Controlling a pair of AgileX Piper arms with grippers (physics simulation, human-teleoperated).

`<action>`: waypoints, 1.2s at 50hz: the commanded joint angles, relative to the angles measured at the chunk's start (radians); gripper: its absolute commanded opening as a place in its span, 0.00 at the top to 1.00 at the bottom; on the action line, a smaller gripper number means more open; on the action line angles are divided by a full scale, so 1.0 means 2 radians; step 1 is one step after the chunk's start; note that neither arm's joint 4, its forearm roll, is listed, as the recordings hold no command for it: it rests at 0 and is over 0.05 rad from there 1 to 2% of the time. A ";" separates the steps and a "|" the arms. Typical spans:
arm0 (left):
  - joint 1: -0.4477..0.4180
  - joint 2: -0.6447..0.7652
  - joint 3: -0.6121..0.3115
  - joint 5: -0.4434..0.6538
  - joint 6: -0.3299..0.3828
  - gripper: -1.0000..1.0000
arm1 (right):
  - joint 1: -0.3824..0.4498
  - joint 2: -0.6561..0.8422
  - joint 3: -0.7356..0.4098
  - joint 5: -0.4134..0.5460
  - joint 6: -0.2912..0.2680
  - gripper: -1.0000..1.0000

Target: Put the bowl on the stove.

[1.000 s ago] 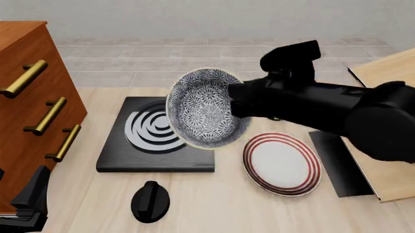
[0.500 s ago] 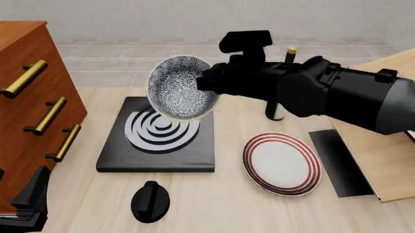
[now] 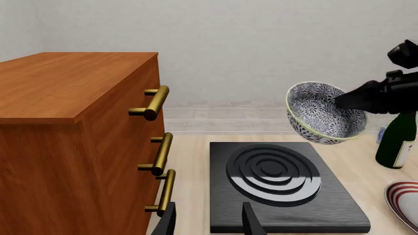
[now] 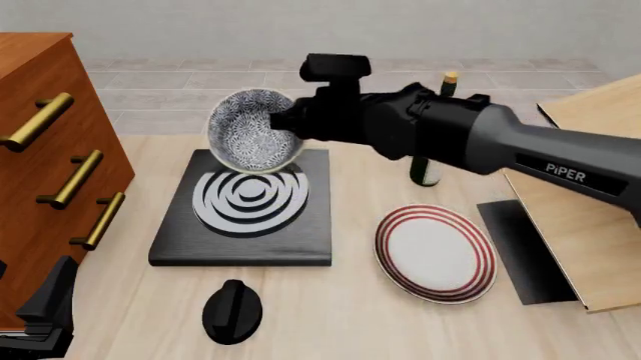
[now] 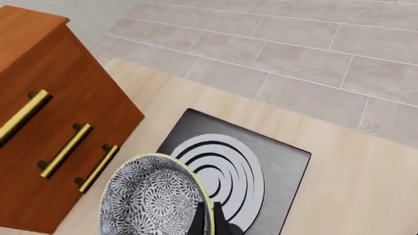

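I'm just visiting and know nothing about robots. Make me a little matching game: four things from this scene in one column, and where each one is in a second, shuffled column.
Things:
1. bowl
2. plate
3. bottle
4. knob

Places:
A. standing upright behind the right arm, partly hidden by it
B. lying flat on the table, right of the stove
C. on the table at the near edge, in front of the stove
D. held tilted in the air by the right gripper, above the stove

Pairs: 1-D, 2-B, 3-A, 4-C
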State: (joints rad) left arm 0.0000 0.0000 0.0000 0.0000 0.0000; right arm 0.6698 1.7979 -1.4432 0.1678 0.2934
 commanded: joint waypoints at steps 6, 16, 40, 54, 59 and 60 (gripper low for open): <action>0.000 0.000 0.000 0.000 0.000 0.00 | 0.003 0.064 -0.060 0.002 0.013 1.00; 0.000 0.000 0.000 0.000 0.000 0.00 | -0.005 0.101 -0.087 0.002 0.015 1.00; 0.000 0.000 0.000 0.000 0.000 0.00 | -0.013 0.161 -0.128 0.001 0.014 1.00; 0.000 0.000 0.000 0.000 0.000 0.00 | -0.011 0.173 -0.116 -0.014 0.026 1.00; 0.000 0.000 0.000 0.000 0.000 0.00 | -0.011 0.174 -0.114 -0.016 0.025 1.00; 0.000 0.000 0.000 0.000 0.000 0.00 | -0.010 0.174 -0.113 -0.016 0.025 1.00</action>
State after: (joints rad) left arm 0.0000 0.0000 0.0000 0.0000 0.0000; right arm 0.6473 2.1376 -1.6703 0.1480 0.3359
